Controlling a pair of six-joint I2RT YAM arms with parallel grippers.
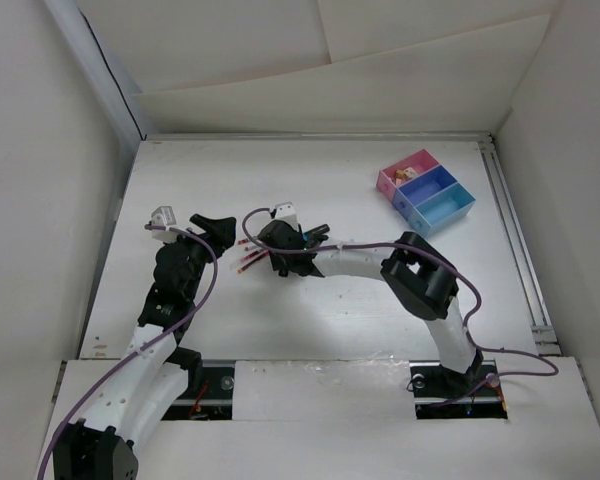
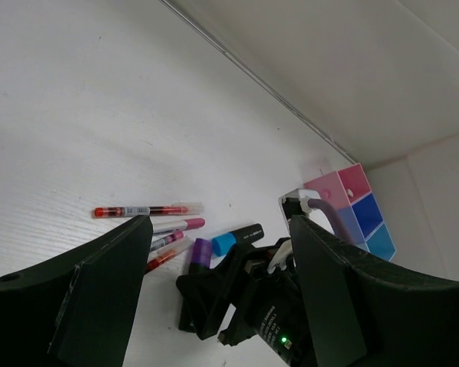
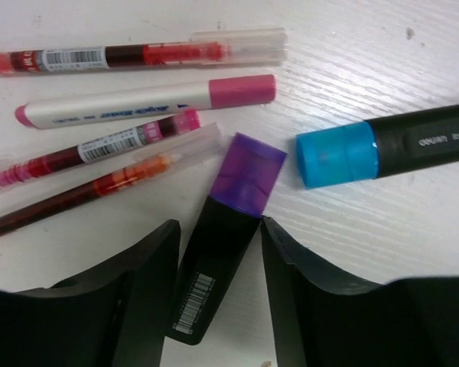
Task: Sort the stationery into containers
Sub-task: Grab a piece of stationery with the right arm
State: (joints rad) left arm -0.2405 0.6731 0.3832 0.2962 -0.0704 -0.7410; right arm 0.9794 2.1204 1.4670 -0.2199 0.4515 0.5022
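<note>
A dark marker with a purple cap point(image 3: 222, 252) lies on the white table between the fingers of my right gripper point(image 3: 218, 229). The jaws straddle its barrel: the right finger point(image 3: 306, 283) touches it and a thin gap shows at the left one. A blue-capped dark marker point(image 3: 382, 149) lies to its right. Several thin red and pink pens point(image 3: 138, 55) lie just beyond. My left gripper point(image 2: 218, 225) hangs open with nothing in it, left of the pens point(image 1: 248, 262). The containers point(image 1: 425, 190), pink, dark blue and light blue, stand at the back right.
The pink tray point(image 1: 388, 184) holds small beige pieces. The right arm's wrist point(image 2: 283, 298) fills the space in front of my left gripper. A metal rail point(image 1: 510, 230) runs along the table's right edge, and white walls close in the back and both sides.
</note>
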